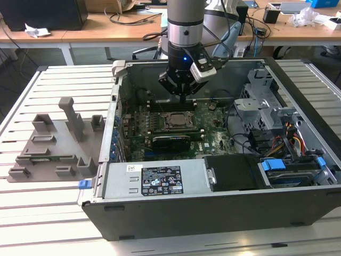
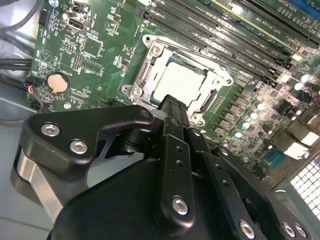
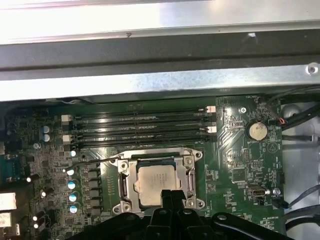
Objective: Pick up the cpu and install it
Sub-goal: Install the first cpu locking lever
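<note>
While my fingers (image 3: pixel 166 201) hang pressed together on nothing, just above the black square metal-bracketed socket frame (image 3: pixel 124 185), the pale silver-grey square cpu (image 3: pixel 156 183) lies flat inside that frame, apparently seated already.

Silver-grey arm (image 1: pixel 185 16) tube, black wrist (image 1: pixel 184 48) w/ blue LED (image 1: pixel 185 58); black linkage fingers (image 2: pixel 174 112), silver screws (image 2: pixel 78 146).
</note>
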{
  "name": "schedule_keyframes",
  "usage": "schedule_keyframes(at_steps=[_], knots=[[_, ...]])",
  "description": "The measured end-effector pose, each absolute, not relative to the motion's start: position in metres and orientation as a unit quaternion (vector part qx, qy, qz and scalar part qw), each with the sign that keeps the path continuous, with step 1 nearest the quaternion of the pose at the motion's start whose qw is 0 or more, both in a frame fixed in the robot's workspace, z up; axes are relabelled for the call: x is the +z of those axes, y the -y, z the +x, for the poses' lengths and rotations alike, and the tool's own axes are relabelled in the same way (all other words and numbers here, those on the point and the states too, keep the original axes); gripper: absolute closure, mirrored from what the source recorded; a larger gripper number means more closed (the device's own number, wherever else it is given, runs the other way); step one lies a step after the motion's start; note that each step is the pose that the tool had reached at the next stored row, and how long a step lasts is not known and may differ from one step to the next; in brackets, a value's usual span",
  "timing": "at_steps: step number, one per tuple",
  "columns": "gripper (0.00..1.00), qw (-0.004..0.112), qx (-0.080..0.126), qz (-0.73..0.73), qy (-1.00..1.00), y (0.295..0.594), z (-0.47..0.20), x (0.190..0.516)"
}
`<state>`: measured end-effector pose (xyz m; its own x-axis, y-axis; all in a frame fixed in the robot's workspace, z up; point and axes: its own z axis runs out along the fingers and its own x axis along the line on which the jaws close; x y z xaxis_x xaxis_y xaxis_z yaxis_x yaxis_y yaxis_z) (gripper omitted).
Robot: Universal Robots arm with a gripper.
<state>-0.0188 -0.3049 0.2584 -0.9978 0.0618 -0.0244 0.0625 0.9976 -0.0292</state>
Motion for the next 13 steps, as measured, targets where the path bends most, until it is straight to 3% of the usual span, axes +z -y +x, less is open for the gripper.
schedule_keyframes(at_steps=[13], knots=[[0.89,0.013,-0.014,-0.054,-0.998,0.3049,-0.0188,0.2584]])
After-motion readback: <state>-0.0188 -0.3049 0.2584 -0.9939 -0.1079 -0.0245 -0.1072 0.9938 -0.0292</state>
